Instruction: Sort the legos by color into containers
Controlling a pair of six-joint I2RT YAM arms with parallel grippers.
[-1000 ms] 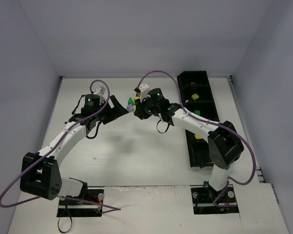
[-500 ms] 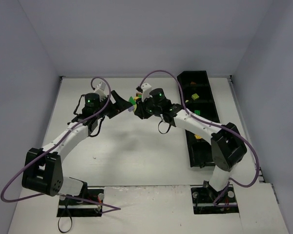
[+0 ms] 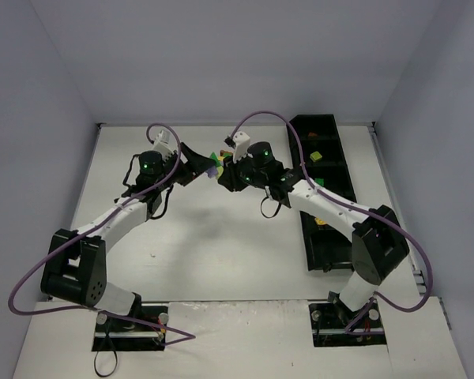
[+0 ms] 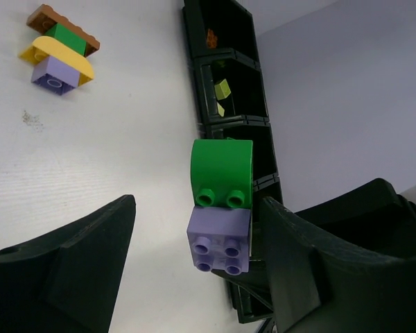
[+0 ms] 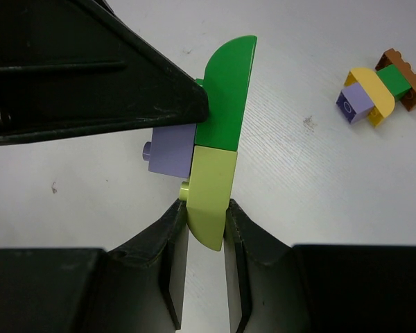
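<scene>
Jaws of the right gripper (image 5: 206, 222) are clenching a lime brick (image 5: 211, 198). The left gripper (image 4: 199, 208), released, is straddling the attached green brick (image 4: 222, 166) and lilac brick (image 4: 220, 239)

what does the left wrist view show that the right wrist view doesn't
Only the left wrist view: the black tray, with lime pieces in one compartment and an orange-brown piece in the next. Only the right wrist view: the right gripper pinching a lime brick, the held cluster's third piece. Both: the joined green brick and lilac brick, and a loose stack on the table.
</scene>
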